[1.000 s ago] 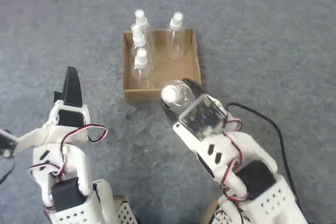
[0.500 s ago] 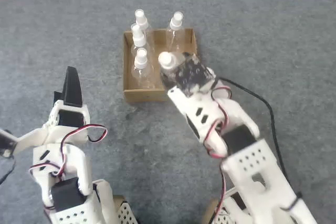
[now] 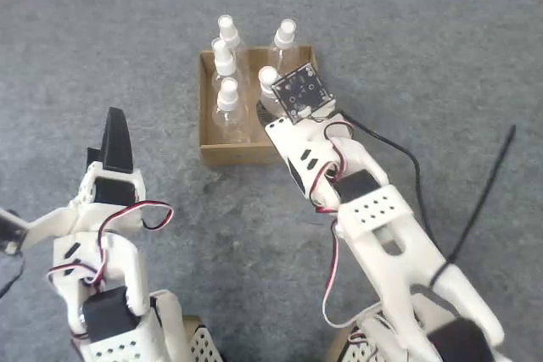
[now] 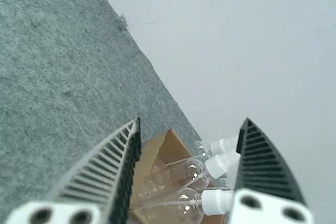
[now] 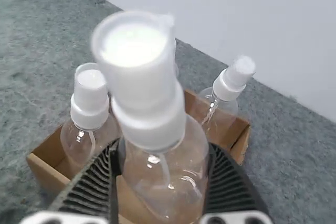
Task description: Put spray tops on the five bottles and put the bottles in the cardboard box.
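right gripper (image 5: 160, 158), clamped on the capped bottle (image 5: 152, 124), has moved over the cardboard box (image 3: 233, 155); left gripper (image 4: 191, 124) stays open

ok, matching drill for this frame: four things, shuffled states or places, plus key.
Things
1. left gripper
2. right gripper
3. cardboard box
4. fifth bottle

States
A. contains four capped bottles
B. open, empty, above the carpet
C. capped, gripped, at the box
D. shut on a bottle

Pairs: 1-B, 2-D, 3-A, 4-C
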You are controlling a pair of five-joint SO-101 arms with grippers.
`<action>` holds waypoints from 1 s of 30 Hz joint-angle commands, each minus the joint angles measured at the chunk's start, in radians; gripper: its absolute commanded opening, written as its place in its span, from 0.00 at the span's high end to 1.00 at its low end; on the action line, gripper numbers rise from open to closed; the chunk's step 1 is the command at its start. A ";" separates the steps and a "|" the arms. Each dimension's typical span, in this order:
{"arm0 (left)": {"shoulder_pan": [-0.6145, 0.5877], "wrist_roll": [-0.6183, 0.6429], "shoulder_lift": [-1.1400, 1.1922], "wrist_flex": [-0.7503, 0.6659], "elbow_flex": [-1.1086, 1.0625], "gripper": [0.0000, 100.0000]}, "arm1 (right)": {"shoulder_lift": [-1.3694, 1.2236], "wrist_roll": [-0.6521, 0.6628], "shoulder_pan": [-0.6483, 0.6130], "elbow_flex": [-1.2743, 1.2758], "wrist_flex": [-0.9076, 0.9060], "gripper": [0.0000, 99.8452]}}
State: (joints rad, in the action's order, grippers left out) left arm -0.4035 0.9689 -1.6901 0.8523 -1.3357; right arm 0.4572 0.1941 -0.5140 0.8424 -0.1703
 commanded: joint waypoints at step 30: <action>-0.003 0.003 -0.014 -0.029 -0.007 0.73 | -0.308 -0.252 0.077 -0.081 0.194 0.99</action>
State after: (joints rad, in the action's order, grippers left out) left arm -0.4035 0.9689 -1.6855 0.8523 -1.3510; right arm 0.1366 -0.0437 -0.4557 0.8424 -0.0077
